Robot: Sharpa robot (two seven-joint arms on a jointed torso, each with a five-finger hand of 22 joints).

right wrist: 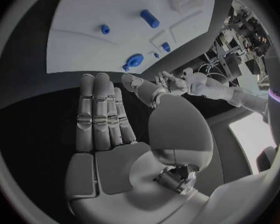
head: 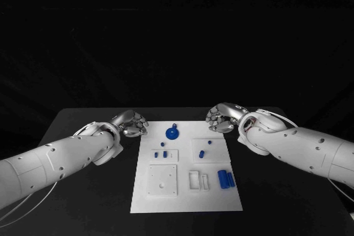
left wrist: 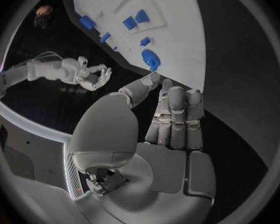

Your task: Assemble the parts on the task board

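The white task board (head: 184,200) lies in the middle of the black table. At its far end lies a round blue part with a tab (head: 172,133), with small blue pieces (head: 166,154) and a blue peg (head: 200,154) nearer. Two blue cylinders (head: 225,179) lie side by side near the board's right edge. My left hand (head: 131,124) hovers just off the board's far left corner, holding nothing. My right hand (head: 221,118) hovers over the far right corner, also holding nothing. The left wrist view shows the left hand (left wrist: 168,129) with straight fingers and the round part (left wrist: 150,59) beyond them. The right wrist view shows the right hand (right wrist: 109,129) with nearly straight fingers and the round part (right wrist: 133,61) beyond them.
White raised blocks stand on the board: a square plate (head: 162,179), a slotted holder (head: 194,179) and a square seat (head: 207,150). Black table top (head: 88,205) spreads on both sides of the board.
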